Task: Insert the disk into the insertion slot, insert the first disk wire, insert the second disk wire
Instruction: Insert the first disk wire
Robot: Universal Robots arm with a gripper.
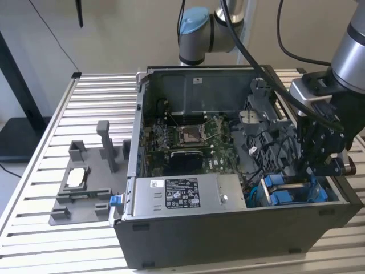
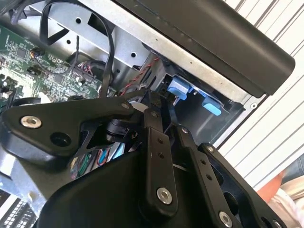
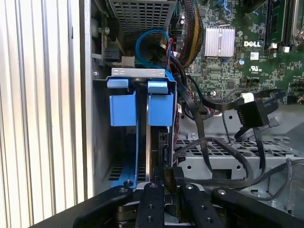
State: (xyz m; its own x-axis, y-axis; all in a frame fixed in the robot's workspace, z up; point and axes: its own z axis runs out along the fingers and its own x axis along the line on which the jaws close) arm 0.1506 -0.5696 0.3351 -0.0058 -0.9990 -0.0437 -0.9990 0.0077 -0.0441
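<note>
In the first wrist view, the gripper [image 3: 164, 175] has its fingers pressed nearly together, pinching the connector of a black disk wire. The disk stands on edge in the insertion slot [image 3: 137, 72], its blue frame just beside a second blue carrier [image 3: 122, 107]. Whether it is fully home I cannot tell (depth reads poorly from here). Your first risk is skew: if the connector meets its socket tilted, it binds, and pushing harder makes the pinch slip. The black wires [image 3: 213, 142] loop close beside the disk, and a black connector [image 3: 254, 114] hangs free. A loop caught under the frame would be crushed or would block seating.

In the second wrist view, the gripper [image 2: 159, 102] reaches in near a blue tab [image 2: 178, 88]. Red-and-black wires [image 2: 137, 80] lie near its tip and can hook the linkage when you move.

In the exterior view, the gripper [image 1: 309, 174] stands over the slot at the computer case's [image 1: 228, 240] four o'clock corner. The power supply box [image 1: 177, 194] sits at six o'clock and the motherboard [image 1: 191, 137] near the centre. The arm's black cable [image 1: 256, 63] crosses the case wall at one o'clock, where it could drag on that edge and pull your approach off line.
</note>
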